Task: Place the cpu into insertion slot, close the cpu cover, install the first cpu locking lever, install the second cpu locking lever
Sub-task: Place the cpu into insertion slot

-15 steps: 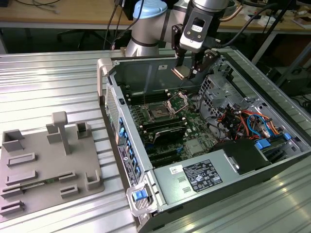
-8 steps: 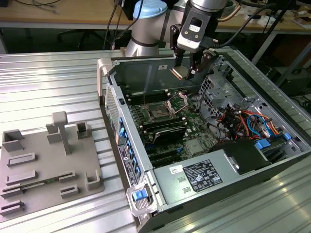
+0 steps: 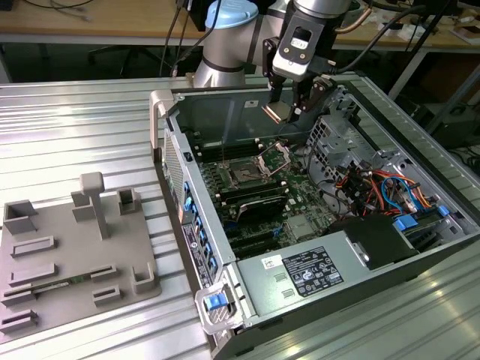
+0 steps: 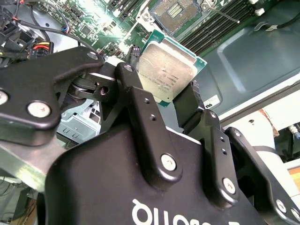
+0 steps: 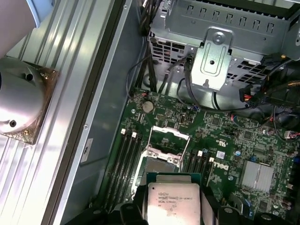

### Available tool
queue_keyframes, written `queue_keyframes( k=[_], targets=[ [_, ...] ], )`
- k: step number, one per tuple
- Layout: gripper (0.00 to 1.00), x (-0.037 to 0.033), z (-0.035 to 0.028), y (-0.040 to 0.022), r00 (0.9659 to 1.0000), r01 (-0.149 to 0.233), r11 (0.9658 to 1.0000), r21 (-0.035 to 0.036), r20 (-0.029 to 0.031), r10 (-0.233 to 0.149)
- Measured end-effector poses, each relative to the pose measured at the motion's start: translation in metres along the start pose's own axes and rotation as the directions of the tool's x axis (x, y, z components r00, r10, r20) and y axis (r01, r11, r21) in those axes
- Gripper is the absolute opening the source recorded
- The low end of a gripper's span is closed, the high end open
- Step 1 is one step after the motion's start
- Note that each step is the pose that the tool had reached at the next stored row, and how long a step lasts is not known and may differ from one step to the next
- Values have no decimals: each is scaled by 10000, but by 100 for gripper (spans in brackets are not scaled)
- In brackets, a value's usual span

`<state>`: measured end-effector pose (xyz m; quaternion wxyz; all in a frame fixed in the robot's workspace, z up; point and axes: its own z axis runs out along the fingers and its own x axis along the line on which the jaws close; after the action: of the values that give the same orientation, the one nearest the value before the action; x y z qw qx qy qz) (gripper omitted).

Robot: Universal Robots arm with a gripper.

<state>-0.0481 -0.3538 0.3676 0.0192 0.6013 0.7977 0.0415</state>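
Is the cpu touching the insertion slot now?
Apart: in the exterior view the cpu hangs in the gripper, clearly above the insertion slot.

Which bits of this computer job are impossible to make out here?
The insertion slot: in the first wrist view, partly hidden behind the cpu held in the pincer.
Same slot, second wrist view: cut off by the picture's edge.
Its contacts: too small in the exterior view.
The cpu, first wrist view: cut off by the edge.
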Motion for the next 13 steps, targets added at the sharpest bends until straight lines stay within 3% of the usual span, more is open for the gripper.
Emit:
queue_keyframes(
  k=[5, 11, 13],
  targets=[
    [55, 1, 2, -3, 9968, -797, 9968, -19, 69, 797],
    [55, 22, -3, -76, 9927, -1202, 9927, -31, 104, 1203],
    [55, 26, -2, -89, 9889, -1483, 9889, -38, 129, 1483]
  ],
)
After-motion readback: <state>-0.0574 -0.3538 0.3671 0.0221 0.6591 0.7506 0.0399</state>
